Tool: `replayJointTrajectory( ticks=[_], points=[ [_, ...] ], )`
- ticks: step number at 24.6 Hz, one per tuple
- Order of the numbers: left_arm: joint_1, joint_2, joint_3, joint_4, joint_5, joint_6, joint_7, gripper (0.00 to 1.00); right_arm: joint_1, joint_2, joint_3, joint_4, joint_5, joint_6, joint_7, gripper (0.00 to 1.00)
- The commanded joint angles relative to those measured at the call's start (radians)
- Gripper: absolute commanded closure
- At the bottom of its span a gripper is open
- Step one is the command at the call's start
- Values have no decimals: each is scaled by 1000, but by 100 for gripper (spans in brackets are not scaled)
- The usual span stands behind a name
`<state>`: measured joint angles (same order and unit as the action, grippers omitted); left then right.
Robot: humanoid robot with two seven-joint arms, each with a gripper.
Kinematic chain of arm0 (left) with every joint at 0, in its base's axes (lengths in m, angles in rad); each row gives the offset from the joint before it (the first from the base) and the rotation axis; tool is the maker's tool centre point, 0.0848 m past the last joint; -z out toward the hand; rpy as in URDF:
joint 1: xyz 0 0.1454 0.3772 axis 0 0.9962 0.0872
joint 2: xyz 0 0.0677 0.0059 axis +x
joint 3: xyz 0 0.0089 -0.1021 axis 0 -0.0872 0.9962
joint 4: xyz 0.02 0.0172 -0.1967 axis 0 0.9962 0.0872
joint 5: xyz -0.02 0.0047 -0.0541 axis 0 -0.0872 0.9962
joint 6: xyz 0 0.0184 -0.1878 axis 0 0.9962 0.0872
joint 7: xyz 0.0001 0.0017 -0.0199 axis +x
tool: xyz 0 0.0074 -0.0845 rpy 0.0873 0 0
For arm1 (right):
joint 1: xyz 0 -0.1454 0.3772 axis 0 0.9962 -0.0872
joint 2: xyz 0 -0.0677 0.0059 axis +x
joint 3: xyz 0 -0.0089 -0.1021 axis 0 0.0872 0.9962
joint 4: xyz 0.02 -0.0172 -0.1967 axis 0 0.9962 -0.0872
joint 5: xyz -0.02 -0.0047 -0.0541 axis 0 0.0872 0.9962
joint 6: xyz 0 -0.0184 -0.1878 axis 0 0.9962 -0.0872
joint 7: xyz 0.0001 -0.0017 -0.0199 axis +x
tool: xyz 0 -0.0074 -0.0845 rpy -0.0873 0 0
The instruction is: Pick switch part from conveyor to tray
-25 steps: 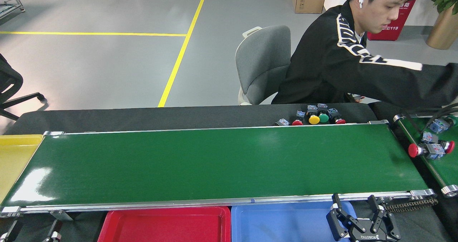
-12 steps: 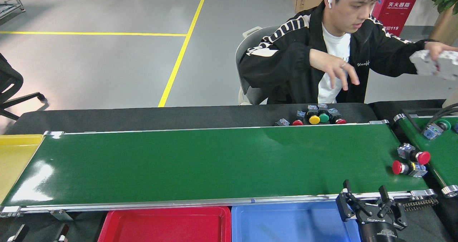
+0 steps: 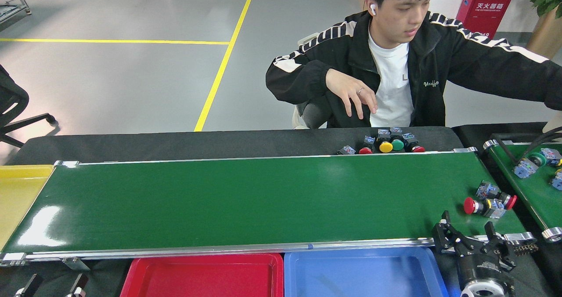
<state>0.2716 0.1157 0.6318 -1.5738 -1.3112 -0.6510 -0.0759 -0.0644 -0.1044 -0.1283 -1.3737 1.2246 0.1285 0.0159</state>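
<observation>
Two switch parts with red round caps lie side by side at the right end of the conveyor (image 3: 246, 200): one (image 3: 482, 207) nearer me and another (image 3: 495, 193) just behind it. My right gripper (image 3: 469, 227) stands open over the belt's near rail, just below and left of these parts, with nothing between its fingers. Only the fingertips (image 3: 30, 284) of my left gripper show at the bottom left, below the belt. A red tray (image 3: 202, 262) and a blue tray (image 3: 360, 264) sit along the near side, and a yellow tray (image 3: 17, 191) at the left end.
A person sits behind the table, one hand (image 3: 353, 97) hanging above a cluster of spare switch parts (image 3: 386, 144) on the black cloth, the other arm stretched right. A second green belt (image 3: 533, 187) at the right carries more parts.
The two red-capped parts have ridden leftward along the belt. My right gripper has moved right toward them. The person has leaned left and stretched an arm to the right.
</observation>
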Motion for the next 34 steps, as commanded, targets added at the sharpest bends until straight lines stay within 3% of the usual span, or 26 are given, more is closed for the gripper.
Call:
replayJointTrajectory(
  ticks=[1,15,17,19,20,23,29,31,34],
  points=[
    [-5,10,3,-14,7,-2,2,0,-26,-11,-5,16,-2,5,-1,0],
    [-14,4,3,0,7,2,2,0,-112,-14,-1,96,3,6,-2,0],
    [-17,2,3,8,7,4,2,0,-123,-15,9,105,7,5,-2,10],
    [-18,4,2,14,7,4,2,0,-121,-23,24,108,6,-12,1,38],
    [-18,4,2,17,7,4,2,0,-120,-37,41,113,1,-33,4,47],
    [-18,4,5,21,7,4,2,0,-120,-49,61,113,-2,-78,30,64],
    [-18,4,5,24,9,4,2,0,-110,-41,64,71,-2,-145,30,70],
    [-18,4,8,23,10,4,2,0,-84,-40,67,-16,-14,-168,32,70],
    [-18,4,8,23,12,4,2,0,28,-20,82,-202,-25,-274,33,69]
  ],
)
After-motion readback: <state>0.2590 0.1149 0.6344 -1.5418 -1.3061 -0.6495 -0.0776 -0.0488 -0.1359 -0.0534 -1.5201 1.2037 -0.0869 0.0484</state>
